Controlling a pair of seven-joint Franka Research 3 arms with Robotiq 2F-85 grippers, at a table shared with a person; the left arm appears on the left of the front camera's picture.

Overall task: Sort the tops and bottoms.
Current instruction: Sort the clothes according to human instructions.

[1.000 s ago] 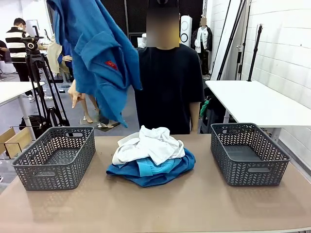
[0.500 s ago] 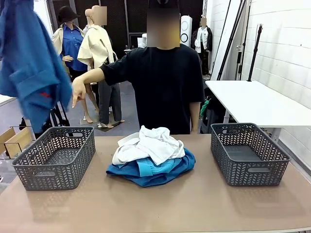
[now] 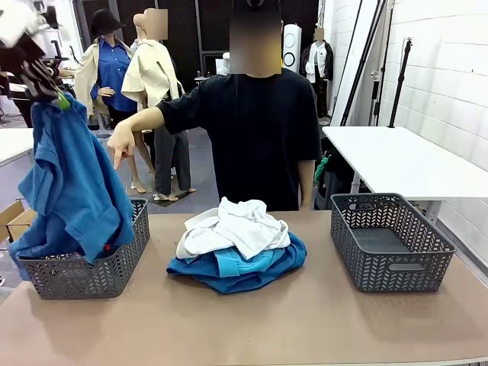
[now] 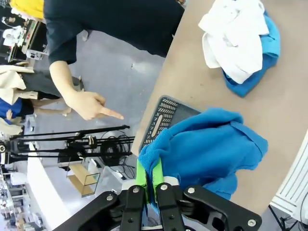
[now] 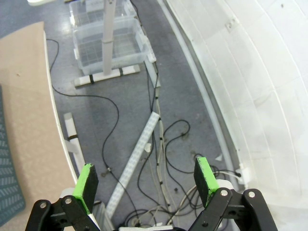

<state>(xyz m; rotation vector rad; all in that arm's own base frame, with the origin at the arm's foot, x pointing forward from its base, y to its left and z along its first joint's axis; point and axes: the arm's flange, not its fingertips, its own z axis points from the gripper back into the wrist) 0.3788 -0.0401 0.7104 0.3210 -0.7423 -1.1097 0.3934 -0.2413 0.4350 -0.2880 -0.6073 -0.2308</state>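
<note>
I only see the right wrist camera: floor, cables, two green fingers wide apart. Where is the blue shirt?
Observer: The left gripper is shut on the blue shirt, which hangs over the left basket.
Operator: Is the person doing anything?
Observer: The person's hand points down at that basket.
Operator: What's left to sort?
Observer: A white top lies on blue ones in a pile on the table.

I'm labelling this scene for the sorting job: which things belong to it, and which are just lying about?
In the job: blue top in the left claw, left basket, right basket, pile of tops, person's pointing hand.
Lying about: white side table, clear bins, floor cables.
</note>
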